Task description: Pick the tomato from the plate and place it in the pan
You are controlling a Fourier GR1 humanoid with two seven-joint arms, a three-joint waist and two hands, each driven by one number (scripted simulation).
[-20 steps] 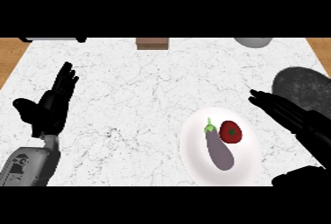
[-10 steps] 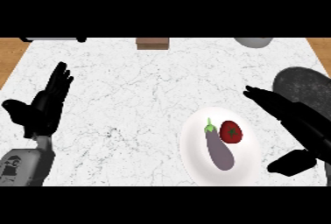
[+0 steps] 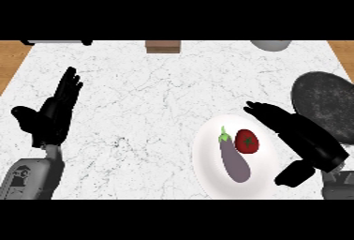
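A red tomato [image 3: 247, 141] lies on the right half of a white plate [image 3: 209, 169], beside a purple eggplant [image 3: 233, 159]. At the right edge sits the dark round pan [image 3: 326, 101]. My right hand [image 3: 298, 137] is open, its straight fingers stretched up-left just right of the tomato and partly over the plate's right rim; whether it touches the tomato I cannot tell. The thumb hangs low by the plate's lower right. My left hand [image 3: 52, 115] rests open at the left, fingers up, far from the plate.
A brown block [image 3: 163, 46] stands at the counter's far edge, and a grey bowl [image 3: 271, 44] sits at the far right. Wooden floor shows beyond both side edges of the marble counter [image 3: 152, 108].
My right hand has slid left and down, from near the pan to right beside the tomato. The left hand has drifted slightly; the tomato and eggplant have not moved.
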